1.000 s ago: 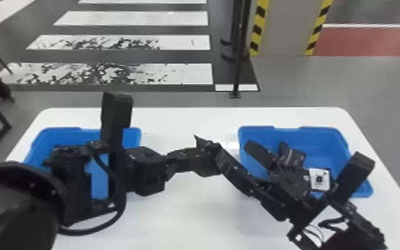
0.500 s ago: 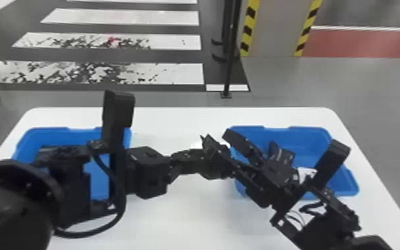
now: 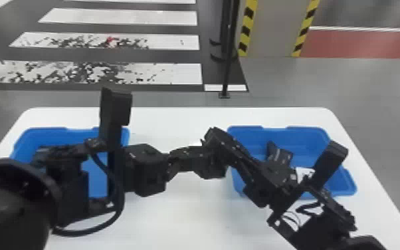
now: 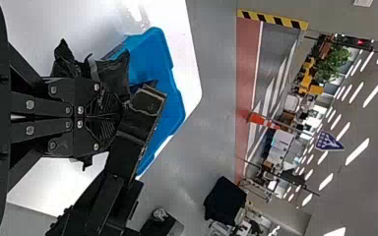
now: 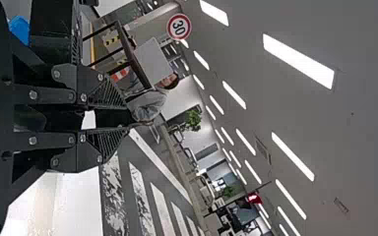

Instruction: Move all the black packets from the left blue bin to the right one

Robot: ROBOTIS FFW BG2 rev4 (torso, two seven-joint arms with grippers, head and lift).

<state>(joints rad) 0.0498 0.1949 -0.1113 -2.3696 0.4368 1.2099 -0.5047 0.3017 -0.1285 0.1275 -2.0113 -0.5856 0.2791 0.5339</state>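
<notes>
Well, packet (image 3: pixel 278 156) in right bin (image 3: pixel 305 135)

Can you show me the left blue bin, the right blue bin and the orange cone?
Left blue bin (image 3: pixel 73 135): head view, its far wall.
Right blue bin (image 3: pixel 299 135): head view, its far wall.
Orange cone (image 4: pixel 257 119): left wrist view, an orange part of its body.

Three views: the tabletop (image 3: pixel 189 219) from above, two outlooks from the wrists.
The head view is aimed forward and down over both bins, the left (image 3: pixel 26 143) and right (image 3: pixel 305 133); each wrist view, turned on its side, is taken close behind its own fingers. The left is directed rightward, the red floor (image 3: pixel 368 43) shared with the head view; the right is faced outward and up, the crosswalk (image 3: pixel 172 73) shared.
</notes>
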